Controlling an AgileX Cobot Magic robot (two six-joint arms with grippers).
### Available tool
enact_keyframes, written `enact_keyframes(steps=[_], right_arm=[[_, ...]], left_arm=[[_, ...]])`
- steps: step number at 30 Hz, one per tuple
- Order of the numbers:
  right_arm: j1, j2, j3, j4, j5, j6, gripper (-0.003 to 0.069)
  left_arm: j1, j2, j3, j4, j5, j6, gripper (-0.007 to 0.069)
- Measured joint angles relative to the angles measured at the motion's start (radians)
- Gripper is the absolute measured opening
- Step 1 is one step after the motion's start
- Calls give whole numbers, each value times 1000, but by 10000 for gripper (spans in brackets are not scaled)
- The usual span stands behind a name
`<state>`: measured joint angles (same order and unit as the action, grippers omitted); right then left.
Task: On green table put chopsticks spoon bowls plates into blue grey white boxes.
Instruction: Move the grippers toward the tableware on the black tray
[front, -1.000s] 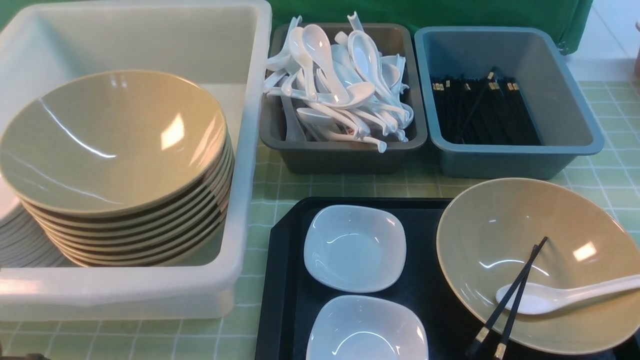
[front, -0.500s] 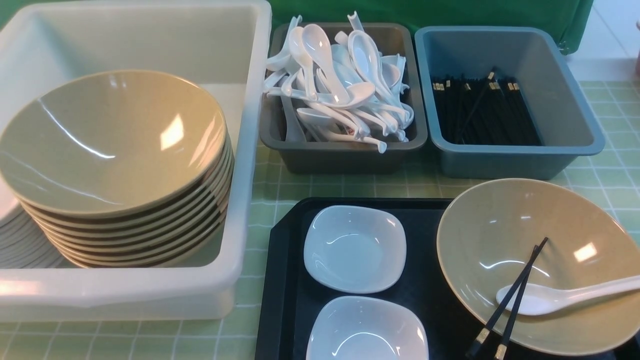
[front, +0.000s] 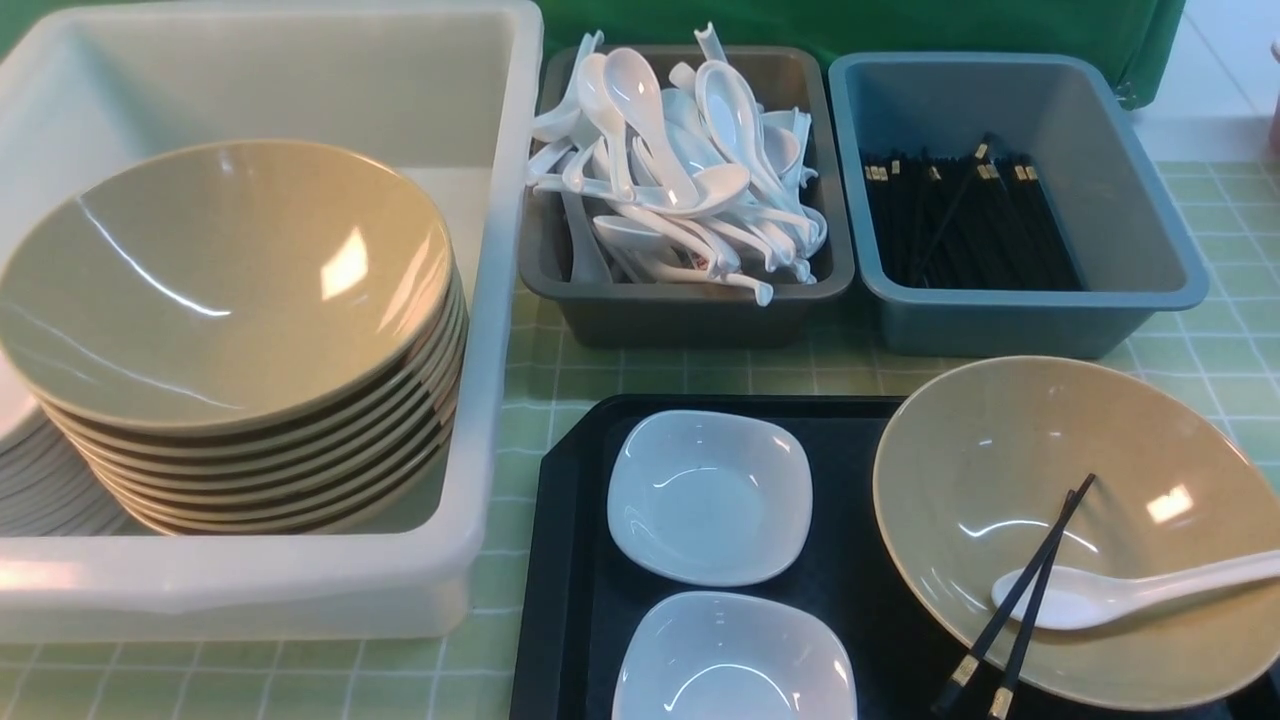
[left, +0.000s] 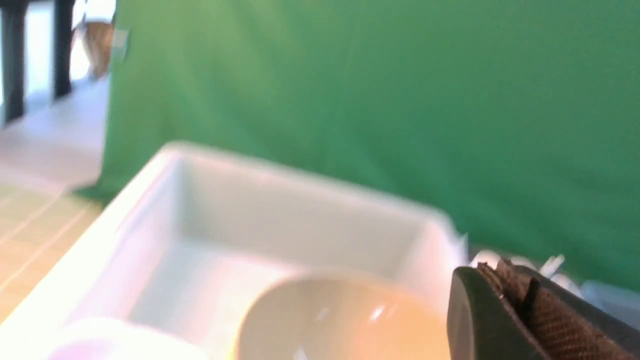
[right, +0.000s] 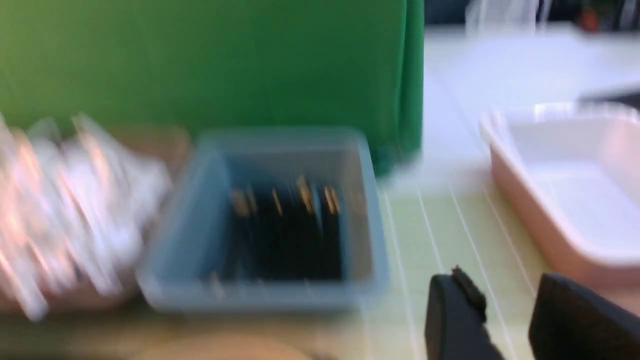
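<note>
Chopsticks (front: 1040, 560) lie in bowl (front: 960, 470); left fingers (left: 525, 320) clenched, right fingers (right: 455, 320) parted, empty.

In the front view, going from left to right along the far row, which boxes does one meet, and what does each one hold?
White box holding stacked bowls → grey box holding spoons → blue box holding chopsticks.
</note>
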<state>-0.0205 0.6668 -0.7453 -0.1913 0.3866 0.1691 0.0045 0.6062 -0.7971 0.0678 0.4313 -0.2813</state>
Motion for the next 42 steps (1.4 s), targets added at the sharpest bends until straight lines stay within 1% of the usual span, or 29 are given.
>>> enact_keyframes(steps=[3, 5, 6, 7, 8, 9, 11, 12, 14, 15, 16, 17, 18, 19, 21, 23, 24, 25, 27, 28, 30, 31, 32, 38, 42], right_arm=[[0, 106, 0, 43, 78, -45, 236], [0, 165, -8, 120, 152, -98, 236], [0, 207, -21, 206, 209, -169, 236], [0, 214, -24, 221, 220, -177, 236], [0, 254, -39, 295, 269, -247, 236], [0, 320, -72, 396, 344, -358, 236], [0, 404, -123, 506, 418, -428, 236], [0, 412, -123, 513, 418, -428, 236], [0, 502, -187, 570, 487, -448, 241], [0, 522, -195, 573, 497, -451, 244], [8, 563, -217, 571, 527, -450, 257], [12, 568, -219, 566, 534, -449, 259], [39, 604, -226, 541, 548, -425, 280], [44, 608, -226, 532, 552, -418, 291], [137, 649, -230, 468, 563, -340, 344], [223, 666, -231, 416, 549, -241, 399], [231, 670, -231, 412, 547, -229, 409], [280, 684, -231, 390, 531, -143, 440], [314, 710, -231, 377, 505, -16, 469], [319, 723, -231, 377, 496, 38, 478], [315, 753, -232, 384, 484, 186, 491], [315, 756, -232, 384, 484, 186, 491], [302, 777, -232, 406, 487, 282, 494], [269, 823, -232, 449, 513, 443, 495], [268, 854, -233, 478, 506, 468, 495]], left_arm=[[-48, 27, 43, -49, 11, -3, -1], [-99, 27, 80, -107, 29, 3, -1], [-138, 30, 98, -144, 51, 15, -1], [-138, 31, 100, -151, 55, 19, -1], [-165, 38, 109, -181, 82, 38, -1], [-213, 56, 115, -238, 121, 71, -1], [-258, 86, 117, -295, 156, 121, -1], [-268, 89, 117, -302, 158, 127, -1], [-324, 133, 117, -385, 178, 219, -1], [-333, 136, 117, -397, 180, 227, -1], [-364, 160, 117, -438, 193, 297, -1], [-368, 166, 117, -449, 197, 314, -1], [-390, 184, 117, -485, 208, 373, -1], [-398, 190, 117, -494, 211, 389, -1], [-413, 216, 117, -551, 220, 474, -1], [-415, 230, 117, -586, 220, 522, -1], [-415, 231, 117, -589, 220, 522, -1], [-416, 238, 117, -603, 220, 541, -1], [-416, 243, 117, -610, 220, 560, -1], [-416, 244, 117, -616, 220, 567, -1], [-416, 244, 117, -624, 220, 575, -1], [-416, 244, 117, -624, 220, 576, -1], [-416, 244, 117, -628, 221, 577, -1], [-416, 244, 117, -630, 253, 577, -1], [-417, 244, 117, -631, 261, 577, -1]])
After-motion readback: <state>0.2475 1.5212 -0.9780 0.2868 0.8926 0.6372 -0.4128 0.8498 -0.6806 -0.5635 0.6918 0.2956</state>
